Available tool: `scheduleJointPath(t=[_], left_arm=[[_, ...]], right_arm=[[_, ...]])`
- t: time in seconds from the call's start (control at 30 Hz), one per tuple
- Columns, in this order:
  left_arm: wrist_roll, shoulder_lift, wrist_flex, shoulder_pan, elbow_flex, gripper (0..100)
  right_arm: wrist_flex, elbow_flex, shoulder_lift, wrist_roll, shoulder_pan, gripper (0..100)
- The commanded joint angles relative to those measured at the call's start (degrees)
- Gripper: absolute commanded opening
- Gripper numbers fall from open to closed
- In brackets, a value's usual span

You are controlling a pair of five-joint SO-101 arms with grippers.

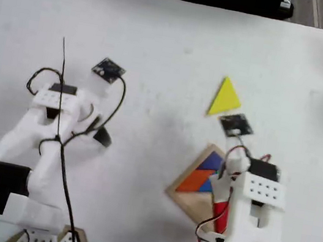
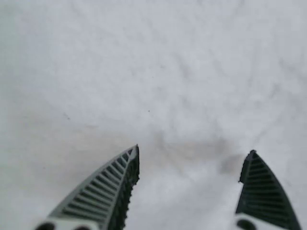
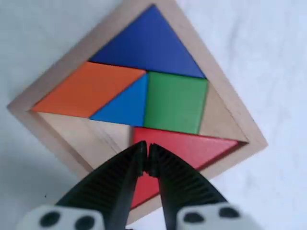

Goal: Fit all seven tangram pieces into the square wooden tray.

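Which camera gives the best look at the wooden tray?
The right wrist view: the tray sits nearly whole in frame, its coloured pieces and bare gaps plain. The high view has it farther off, partly behind the right arm. The left wrist view faces white tabletop.

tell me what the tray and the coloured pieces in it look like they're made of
The tray looks like pale bare wood: faint grain lines show on its uncovered floor, with no gloss. The blue triangle, orange piece and green square show flat, even colour with a soft matte look, so they are probably painted wood, though plastic cannot be ruled out.
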Motion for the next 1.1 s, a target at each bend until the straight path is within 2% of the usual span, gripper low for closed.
scheduleJointPath(t=[0.0,0.17,0.33,0.5,0.7,0.8,0.9,1.07], left_arm=[[-0.5,-0.1,-0.7,-0.4,-3.2,33],[-0.7,-0.1,-0.7,-0.3,-3.2,33],[-0.7,-0.1,-0.7,-0.3,-3.2,33],[-0.7,-0.1,-0.7,-0.3,-3.2,33],[-0.7,-0.1,-0.7,-0.4,-3.2,33],[-0.7,-0.1,-0.7,-0.4,-3.2,33],[-0.7,-0.1,-0.7,-0.4,-3.2,33],[-0.6,-0.1,-0.7,-0.4,-3.2,33]], right_arm=[[-2.2,0.0,-0.9,-3.1,-8.0,2.0],[-6.1,5.3,-0.9,-3.1,-12.6,2.0],[-9.8,13.1,-1.5,5.5,-12.3,1.8],[-10.4,12.6,-1.5,7.3,-4.5,1.8],[-12.5,11.8,-1.5,15.6,5.1,1.8],[-13.9,11.7,-1.5,16.1,7.3,1.8],[-11.3,10.5,-1.5,15.9,7.3,1.8],[2.0,-1.0,-1.5,15.6,7.8,1.8]])
